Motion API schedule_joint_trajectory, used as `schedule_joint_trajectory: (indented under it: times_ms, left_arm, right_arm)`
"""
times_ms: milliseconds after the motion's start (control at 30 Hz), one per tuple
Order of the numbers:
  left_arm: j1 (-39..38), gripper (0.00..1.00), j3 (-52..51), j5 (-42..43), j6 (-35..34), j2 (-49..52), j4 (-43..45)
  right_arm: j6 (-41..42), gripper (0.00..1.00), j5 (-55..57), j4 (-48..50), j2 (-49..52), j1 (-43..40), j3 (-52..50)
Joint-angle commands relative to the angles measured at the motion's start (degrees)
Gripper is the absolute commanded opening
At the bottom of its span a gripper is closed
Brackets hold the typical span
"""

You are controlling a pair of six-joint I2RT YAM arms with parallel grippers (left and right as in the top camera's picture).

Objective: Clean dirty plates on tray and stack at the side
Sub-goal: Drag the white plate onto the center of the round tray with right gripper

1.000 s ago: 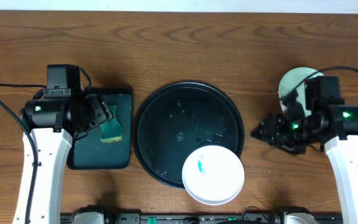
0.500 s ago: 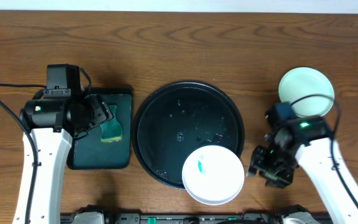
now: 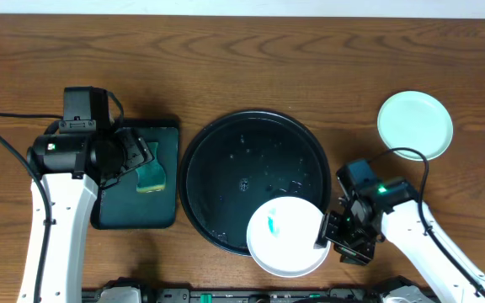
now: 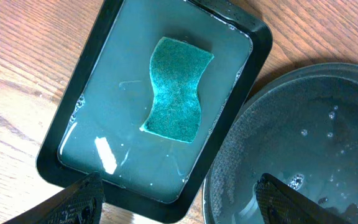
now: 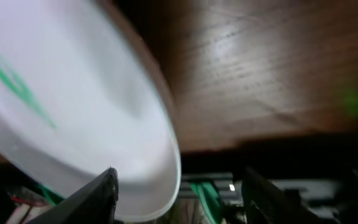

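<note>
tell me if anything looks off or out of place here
The white plate hangs over the near-right rim of the black tray instead of lying inside it, and a teal smear marks its centre.

Overhead: high, straight down, whole table and both arms. Left wrist: mid height, angled down past the left gripper point(image 4: 188, 202). Green tray point(image 4: 255, 65) ahead, black tray point(image 4: 225, 168) rim beside it, both also in overhead. Right wrist: very close and blurred, with the white plate point(image 5: 73, 112) edge at the right gripper point(image 5: 182, 199); plate shared with overhead.

plate point(image 5: 73, 106): blurred, cut off left and top
smear point(image 5: 17, 81): streaked, shape unclear
tray point(image 4: 303, 124): cut off right, bottom
</note>
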Motion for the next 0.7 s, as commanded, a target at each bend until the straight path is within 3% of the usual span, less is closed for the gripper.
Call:
schedule_joint_trajectory:
  times_ms: [0,100,500,667]
  left_arm:
    - [0.13,0.79,-0.28,-0.13,-0.48,0.44,-0.11]
    - [0.15,0.79,-0.28,-0.13,-0.48,0.44,-0.11]
    - [0.13,0.79,-0.28,-0.13,-0.50,0.44,-0.11]
    - [0.13,0.79,-0.28,-0.13,-0.50,0.44,-0.11]
  right_arm:
    - [2.91,0.56,-0.50,1.75,-0.24,0.70,-3.23]
    - [2.91,0.41,-0.48,4.35,-0.24,0.70,-4.70]
    - [2.86,0.02,-0.50,9.35,-0.24,0.70,-4.76]
    - [2.51,0.01,-0.50,10.75,-0.24,0.70,-4.74]
